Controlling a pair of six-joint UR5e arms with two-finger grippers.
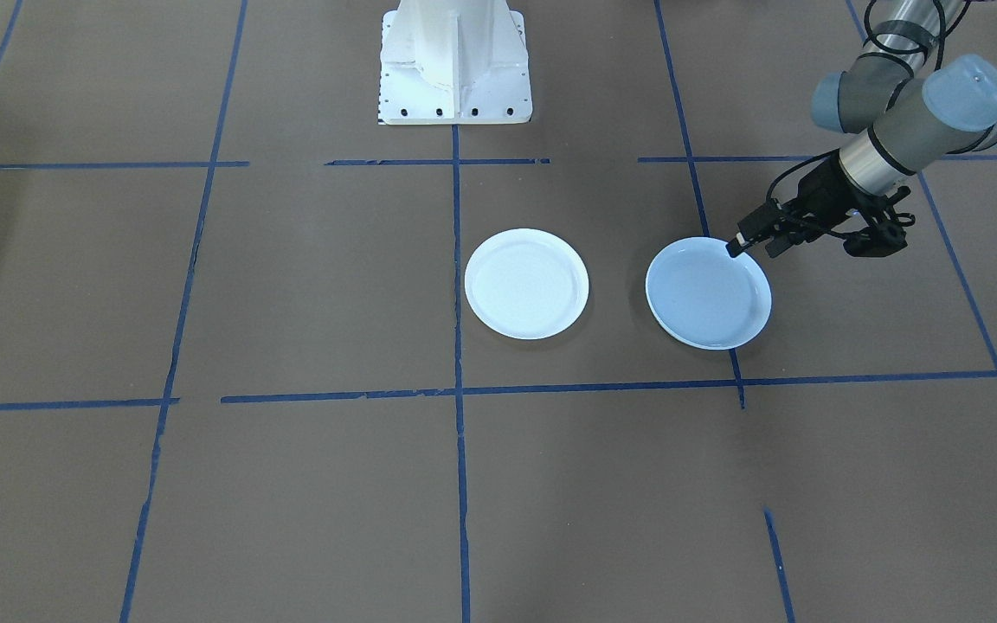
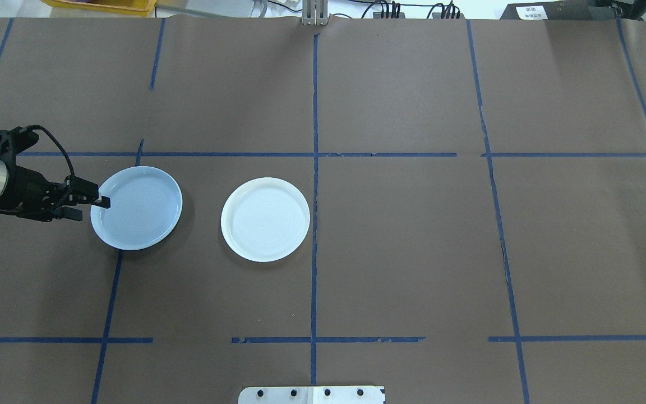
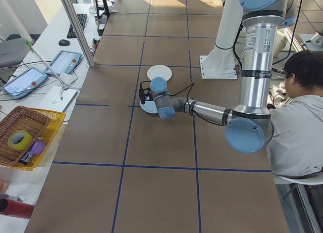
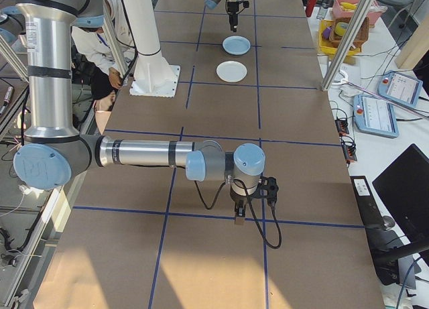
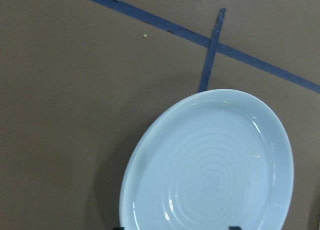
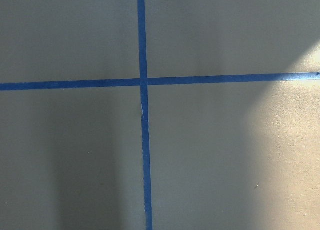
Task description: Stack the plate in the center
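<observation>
The pale blue glossy plate (image 1: 708,294) (image 2: 137,207) lies flat on the brown table, on the robot's left side. A matte white plate (image 1: 526,284) (image 2: 265,219) lies next to it, close to the table's middle line. My left gripper (image 1: 758,247) (image 2: 87,206) is low at the blue plate's outer rim, open, with one finger over the rim and the other outside it. The left wrist view shows the blue plate (image 5: 215,165) with two fingertips (image 5: 233,228) wide apart at the bottom edge. My right gripper (image 4: 239,218) points down at bare table far from both plates; I cannot tell its state.
Blue tape lines (image 2: 314,168) divide the table into squares. The robot's white base (image 1: 455,65) stands behind the white plate. A person (image 3: 298,117) sits beside the table near the left arm. A basket (image 3: 25,134) and tablets lie on the side bench.
</observation>
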